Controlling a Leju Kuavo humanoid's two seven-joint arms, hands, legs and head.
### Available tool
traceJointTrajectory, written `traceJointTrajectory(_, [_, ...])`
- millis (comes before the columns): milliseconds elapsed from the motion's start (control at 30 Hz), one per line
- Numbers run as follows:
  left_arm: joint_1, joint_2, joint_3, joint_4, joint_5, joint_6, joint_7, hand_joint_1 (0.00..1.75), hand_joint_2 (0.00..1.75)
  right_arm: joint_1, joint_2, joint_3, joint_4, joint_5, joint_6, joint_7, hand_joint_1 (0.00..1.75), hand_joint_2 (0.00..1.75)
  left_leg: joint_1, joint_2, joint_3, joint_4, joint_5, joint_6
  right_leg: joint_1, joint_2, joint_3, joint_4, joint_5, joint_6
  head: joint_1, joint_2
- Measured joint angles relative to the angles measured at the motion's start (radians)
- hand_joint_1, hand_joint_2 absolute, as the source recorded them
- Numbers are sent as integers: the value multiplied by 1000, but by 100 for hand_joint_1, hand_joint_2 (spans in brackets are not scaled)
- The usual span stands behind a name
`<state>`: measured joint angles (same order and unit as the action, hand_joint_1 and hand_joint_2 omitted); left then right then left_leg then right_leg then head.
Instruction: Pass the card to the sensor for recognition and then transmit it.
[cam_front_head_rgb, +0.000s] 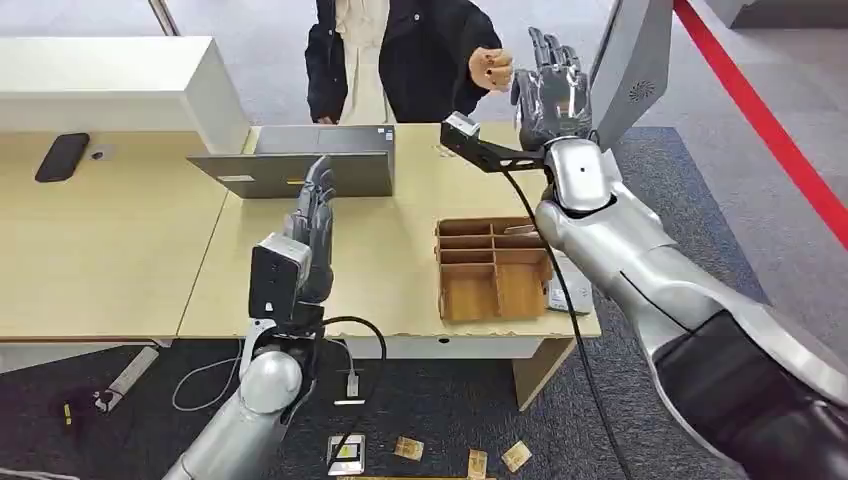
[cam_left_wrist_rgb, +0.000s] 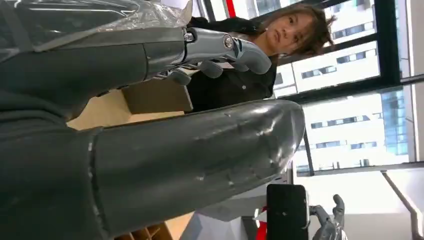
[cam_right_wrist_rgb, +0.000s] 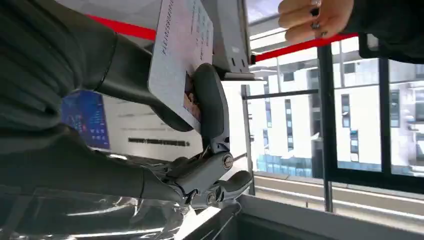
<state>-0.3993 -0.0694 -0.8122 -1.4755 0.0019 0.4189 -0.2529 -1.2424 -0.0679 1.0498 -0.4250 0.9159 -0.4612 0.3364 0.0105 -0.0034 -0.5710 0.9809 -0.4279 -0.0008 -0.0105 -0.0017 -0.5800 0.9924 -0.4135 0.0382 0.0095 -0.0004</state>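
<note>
Card (cam_right_wrist_rgb: 180, 55) sits pinched in the raised right hand (cam_front_head_rgb: 552, 92) beyond the tabletop's (cam_front_head_rgb: 400, 260) far edge; left hand (cam_front_head_rgb: 312, 225) holds nothing, fingers (cam_left_wrist_rgb: 220, 47) loosely apart.

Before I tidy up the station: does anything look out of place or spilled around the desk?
Yes. Several small tan cards lie scattered on the dark floor in front of the desk, instead of in the wooden organizer on the desk, as if they were dropped. A cable and a power strip also lie loose on the floor.
</note>
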Motion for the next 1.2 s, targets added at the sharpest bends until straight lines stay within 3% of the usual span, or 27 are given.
traceJointTrajectory(200, [23,7,2,-18,-15,8,10,0,0,69,-52,-4,-87,3,8,-12,175,175,0,0,0,0,0,0,0,0,0,0,0,0,0,0])
traceJointTrajectory(667, [97,32,26,-78,-38,70,12,0,0,297,-236,-16,-354,37,72,75,175,175,0,0,0,0,0,0,0,0,0,0,0,0,0,0])
traceJointTrajectory(1200, [112,41,31,-106,-49,74,19,0,0,363,-323,-96,-479,81,133,127,175,175,-1,0,0,0,0,0,-1,0,0,-1,0,0,0,0])
